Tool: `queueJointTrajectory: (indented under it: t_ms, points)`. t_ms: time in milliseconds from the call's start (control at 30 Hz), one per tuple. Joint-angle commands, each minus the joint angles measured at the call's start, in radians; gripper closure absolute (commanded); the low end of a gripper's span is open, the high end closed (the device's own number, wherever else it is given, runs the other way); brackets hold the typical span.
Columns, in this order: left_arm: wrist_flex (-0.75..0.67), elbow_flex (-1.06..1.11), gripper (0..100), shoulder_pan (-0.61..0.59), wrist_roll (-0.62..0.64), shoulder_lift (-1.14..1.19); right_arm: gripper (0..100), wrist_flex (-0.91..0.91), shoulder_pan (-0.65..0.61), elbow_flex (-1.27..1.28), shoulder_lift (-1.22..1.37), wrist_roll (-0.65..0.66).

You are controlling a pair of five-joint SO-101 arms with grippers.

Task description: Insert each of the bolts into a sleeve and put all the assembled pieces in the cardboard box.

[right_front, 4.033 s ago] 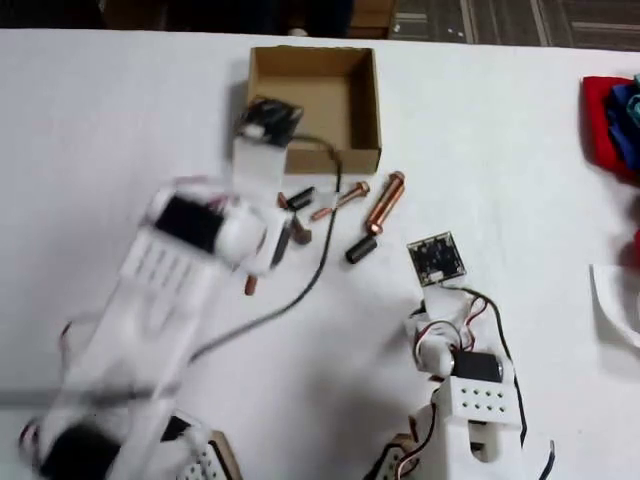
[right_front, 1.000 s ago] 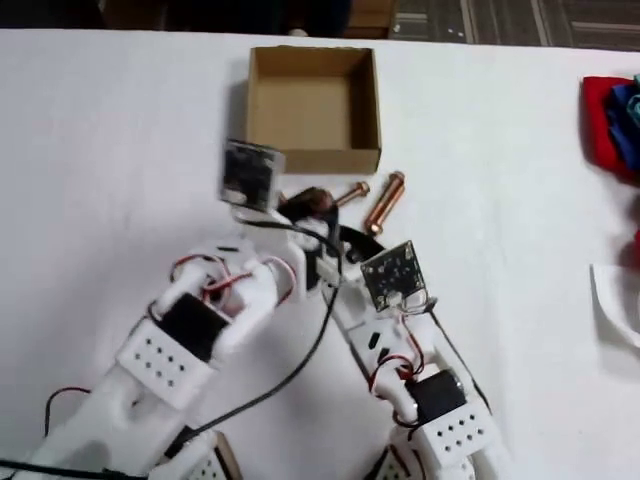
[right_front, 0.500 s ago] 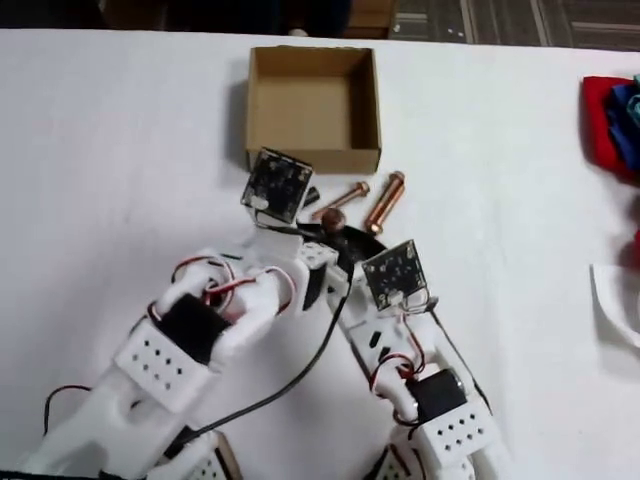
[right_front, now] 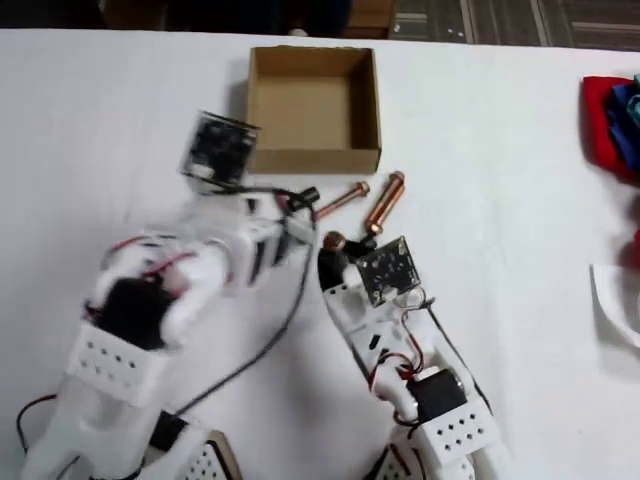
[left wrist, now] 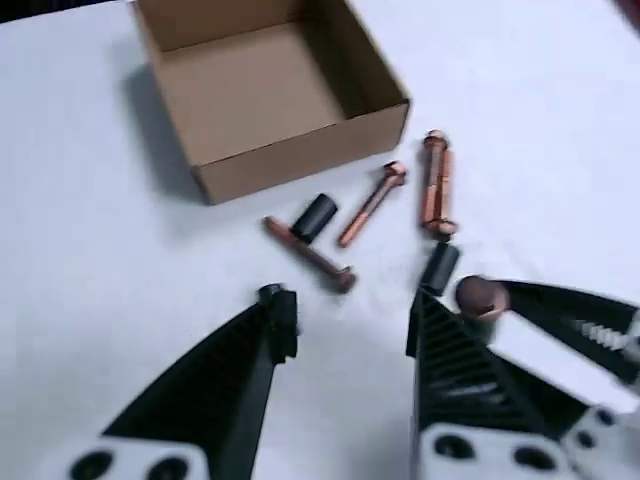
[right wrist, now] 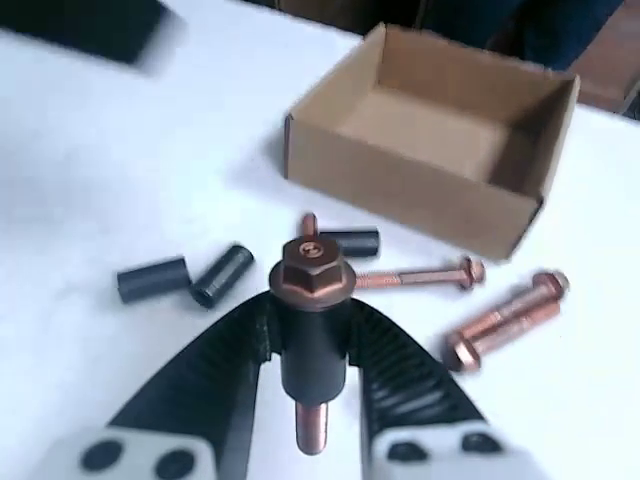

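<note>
Your right claw (right wrist: 312,310) is clamped on a black sleeve (right wrist: 312,352) with a copper bolt (right wrist: 313,272) pushed through it. The piece's long axis stands upright, across the claw's fingers, with the flanged hex head on top and the threaded tip poking from the sleeve down toward the surface. From above, that arm reaches forward from the near edge of the white surface (right_front: 500,150), leaning a little toward the other arm, and the piece is raised off the surface. Your left claw (left wrist: 345,315) stands just beside it with its jaws wide apart, and its arm comes in on a diagonal from the near left. Beyond both claws the loose parts lie flat on the surface: a loose sleeve (left wrist: 439,267) close to the held bolt's head, a slim bolt (left wrist: 308,254), another sleeve (left wrist: 317,216), a second slim bolt (left wrist: 371,203) angled toward the box, and two bolts lying side by side, heads at opposite ends. Farthest off sits the cardboard box (left wrist: 300,160), open side up.
</note>
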Motion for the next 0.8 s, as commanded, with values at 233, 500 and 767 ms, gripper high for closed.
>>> queueJointTrajectory:
  t_ms: [233, 500, 767]
  points:
    - [-0.405, 0.498, 81, -0.500, -0.267, -0.009, 97.8, 0.317, 0.251, -0.600, 0.196, 0.077]
    - [-0.684, 0.677, 81, -0.443, -0.265, 0.035, 97.8, 0.627, 0.237, -1.346, 1.003, 0.084]
    - [-0.539, 0.275, 81, -0.425, -0.221, 0.620, 97.8, 0.924, 0.240, -2.328, 1.742, -0.044]
